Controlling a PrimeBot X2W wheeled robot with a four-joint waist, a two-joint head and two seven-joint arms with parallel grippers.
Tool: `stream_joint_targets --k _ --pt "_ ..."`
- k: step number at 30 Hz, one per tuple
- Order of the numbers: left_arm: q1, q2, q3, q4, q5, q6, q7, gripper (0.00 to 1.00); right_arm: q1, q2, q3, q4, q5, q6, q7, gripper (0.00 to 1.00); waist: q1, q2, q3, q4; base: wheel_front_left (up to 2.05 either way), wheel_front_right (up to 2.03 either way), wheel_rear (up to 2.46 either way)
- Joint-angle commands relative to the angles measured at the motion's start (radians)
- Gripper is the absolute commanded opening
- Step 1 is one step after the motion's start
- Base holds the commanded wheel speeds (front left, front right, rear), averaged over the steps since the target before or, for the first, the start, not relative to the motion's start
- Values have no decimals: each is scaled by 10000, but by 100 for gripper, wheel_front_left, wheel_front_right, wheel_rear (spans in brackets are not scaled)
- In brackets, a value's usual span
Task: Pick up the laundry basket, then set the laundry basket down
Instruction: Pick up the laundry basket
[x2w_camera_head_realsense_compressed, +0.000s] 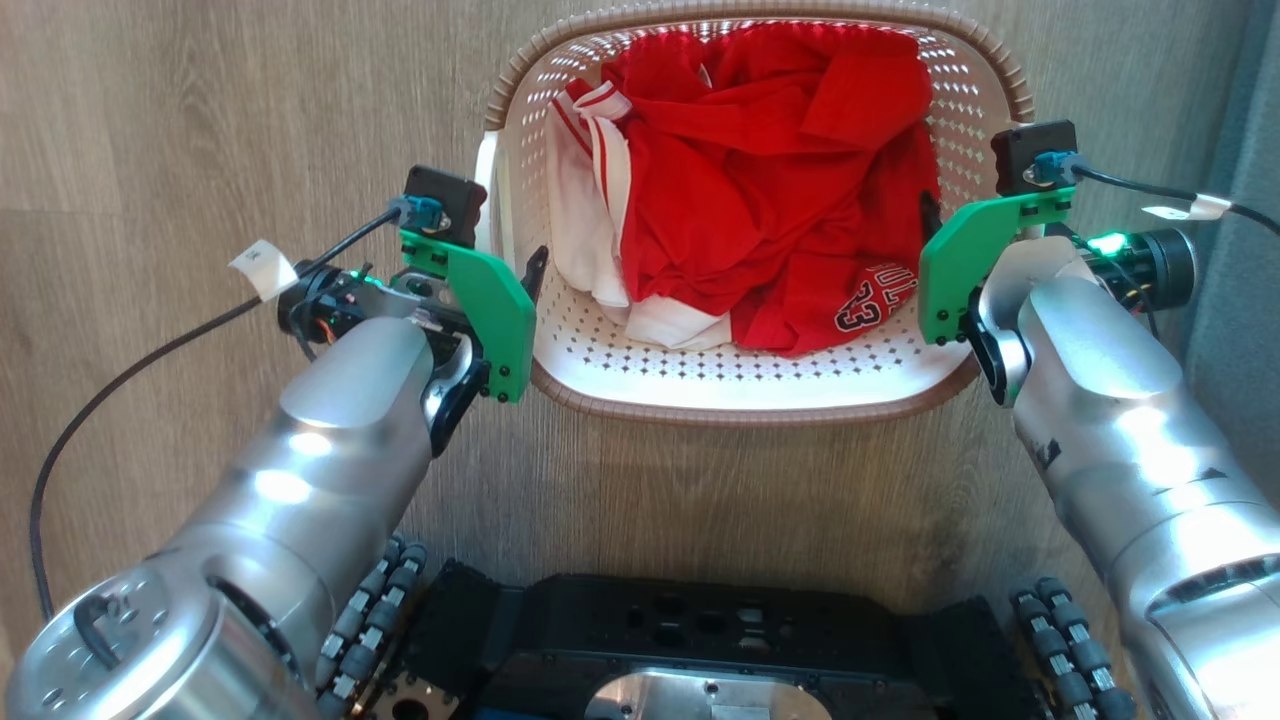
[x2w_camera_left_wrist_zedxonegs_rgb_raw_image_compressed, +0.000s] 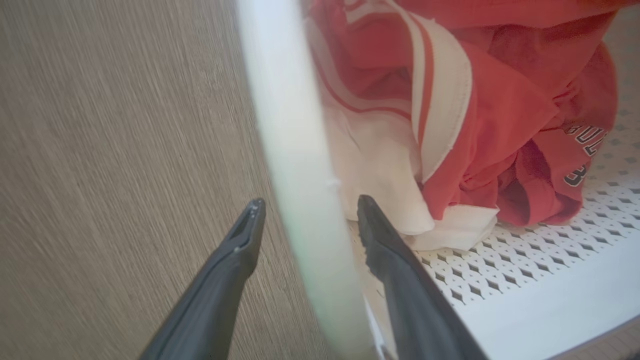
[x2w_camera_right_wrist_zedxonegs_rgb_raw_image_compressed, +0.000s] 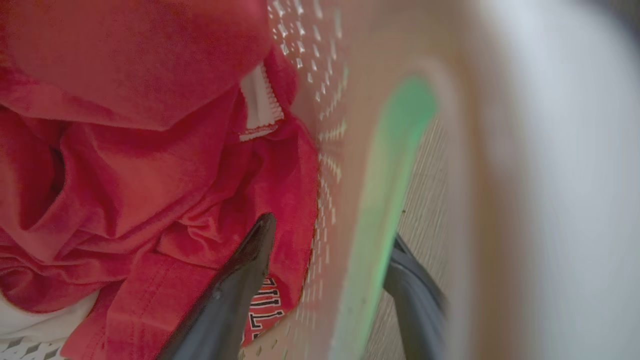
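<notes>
1. Squarely in the upper middle of the head view, the laundry basket (x2w_camera_head_realsense_compressed: 740, 375) sits on the wood-grain floor (x2w_camera_head_realsense_compressed: 200, 120). It has a brown braided rim around a white perforated shell.
2. Red-and-white clothes (x2w_camera_head_realsense_compressed: 760, 200) are heaped inside it. A jersey (x2w_camera_head_realsense_compressed: 870, 295) with dark lettering lies at the lower right of the heap.
3. At the basket's left edge in the head view is the left gripper (x2w_camera_head_realsense_compressed: 515, 275), with one dark finger showing just inside the rim.
4. Seen from the left wrist, the left gripper (x2w_camera_left_wrist_zedxonegs_rgb_raw_image_compressed: 307, 207) straddles the basket's blurred pale wall. One finger is over the floor at lower left and the other is inside, by the white cloth. The jaws are spread, with a gap on each side of the wall, clamping nothing.
5. At the basket's right edge in the head view is the right gripper (x2w_camera_head_realsense_compressed: 945, 225), again with one finger inside the rim.
6. Seen from the right wrist, the right gripper (x2w_camera_right_wrist_zedxonegs_rgb_raw_image_compressed: 332, 230) straddles the right wall. One finger lies over the red cloth and the other is outside, partly hidden by the blurred wall. Its jaws are parted too, not pressing on the wall.
</notes>
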Motion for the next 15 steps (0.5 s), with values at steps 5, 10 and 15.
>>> stream_joint_targets --k 5,10,15 --pt "52 231 -198 -74 -316 57 0 0 368 191 136 46 -20 69 -17 0 0 0 38 51 0 0 0" --pt "7 231 -422 -89 -533 38 4 0 366 191 210 60 101 69 38 0 0 0 72 61 0 0 0" --pt "-27 231 -663 -59 -689 -2 8 0 358 191 292 97 144 69 48 0 0 0 57 41 0 0 0"
